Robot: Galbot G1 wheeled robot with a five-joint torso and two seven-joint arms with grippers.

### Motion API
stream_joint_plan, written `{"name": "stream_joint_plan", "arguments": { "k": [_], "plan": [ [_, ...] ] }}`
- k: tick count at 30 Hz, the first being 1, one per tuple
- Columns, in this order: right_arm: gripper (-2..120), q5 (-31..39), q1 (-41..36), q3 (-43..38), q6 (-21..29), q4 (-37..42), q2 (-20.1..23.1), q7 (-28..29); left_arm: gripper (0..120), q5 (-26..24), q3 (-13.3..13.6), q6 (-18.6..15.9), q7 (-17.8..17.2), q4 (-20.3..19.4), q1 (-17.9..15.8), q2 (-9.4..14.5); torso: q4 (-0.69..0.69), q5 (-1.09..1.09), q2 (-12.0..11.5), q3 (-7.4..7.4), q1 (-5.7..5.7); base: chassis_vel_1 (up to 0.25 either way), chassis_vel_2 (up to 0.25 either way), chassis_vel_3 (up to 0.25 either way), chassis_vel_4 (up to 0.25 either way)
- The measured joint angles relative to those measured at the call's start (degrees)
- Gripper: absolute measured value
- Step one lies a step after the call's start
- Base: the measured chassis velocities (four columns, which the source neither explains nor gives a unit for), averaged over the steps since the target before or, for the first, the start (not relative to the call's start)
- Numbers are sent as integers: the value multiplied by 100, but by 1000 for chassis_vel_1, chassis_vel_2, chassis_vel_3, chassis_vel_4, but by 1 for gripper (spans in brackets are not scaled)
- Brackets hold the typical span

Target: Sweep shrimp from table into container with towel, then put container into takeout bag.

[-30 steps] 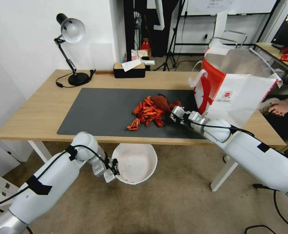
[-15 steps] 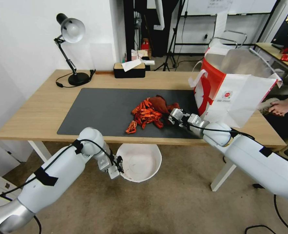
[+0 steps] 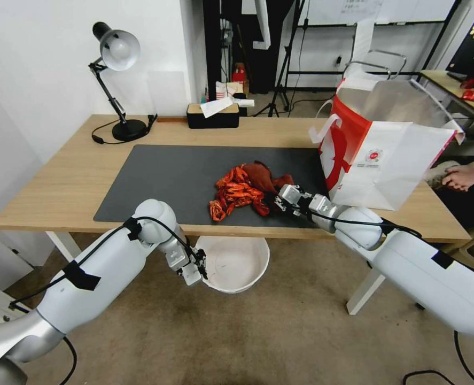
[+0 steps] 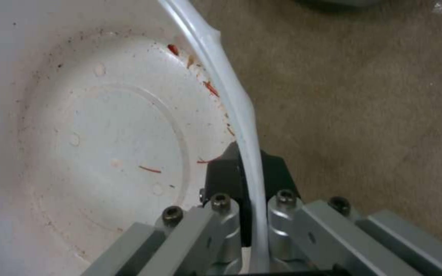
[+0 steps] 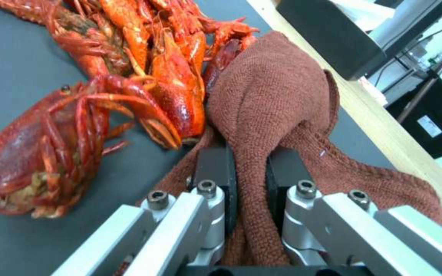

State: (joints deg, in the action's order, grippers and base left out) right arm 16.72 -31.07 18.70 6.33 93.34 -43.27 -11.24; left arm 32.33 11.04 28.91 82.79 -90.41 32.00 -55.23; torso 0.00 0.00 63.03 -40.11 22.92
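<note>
So the right gripper (image 3: pixel 279 199) is down on the dark grey mat (image 3: pixel 156 182) with its fingers (image 5: pixel 216 168) pinched tight on a fold of the rust-red towel (image 3: pixel 262 175). The towel is bunched up right against the back of the shrimp (image 3: pixel 235 193) pile, touching it. From the right wrist view you can see the cloth squeezed between the two black pads, with the crayfish (image 5: pixel 144 76) lying just beside it on the mat. The pile sits near the front edge of the mat, close to the table (image 3: pixel 60 187) edge.

The left gripper (image 3: pixel 198 267) is below the tabletop, clamped on the rim of the white container (image 3: pixel 237 264), one finger inside the wall and one outside. The bowl hangs under the table's front edge, roughly below the shrimp, with only a few red flecks inside (image 4: pixel 103 126).

The takeout bag (image 3: pixel 386 144) stands open on the right end of the table, just beside the mat.
</note>
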Motion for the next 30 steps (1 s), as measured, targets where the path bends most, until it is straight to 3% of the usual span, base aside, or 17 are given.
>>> {"name": "stream_joint_plan", "arguments": {
  "k": [12, 30],
  "plan": [
    [8, -21, -277, -111, 3, 263, 81, 5, 0, -9, -33, 19, 15, -130, 65, 206, 0, 0, -1, 0, 0, 0, 0, 0, 0],
    [8, -95, -767, -374, -16, 690, 286, -5, 0, 3, -42, 42, 1, -152, 91, 234, 0, 0, -1, 0, 0, 0, 0, 0, 0]
  ]
}}
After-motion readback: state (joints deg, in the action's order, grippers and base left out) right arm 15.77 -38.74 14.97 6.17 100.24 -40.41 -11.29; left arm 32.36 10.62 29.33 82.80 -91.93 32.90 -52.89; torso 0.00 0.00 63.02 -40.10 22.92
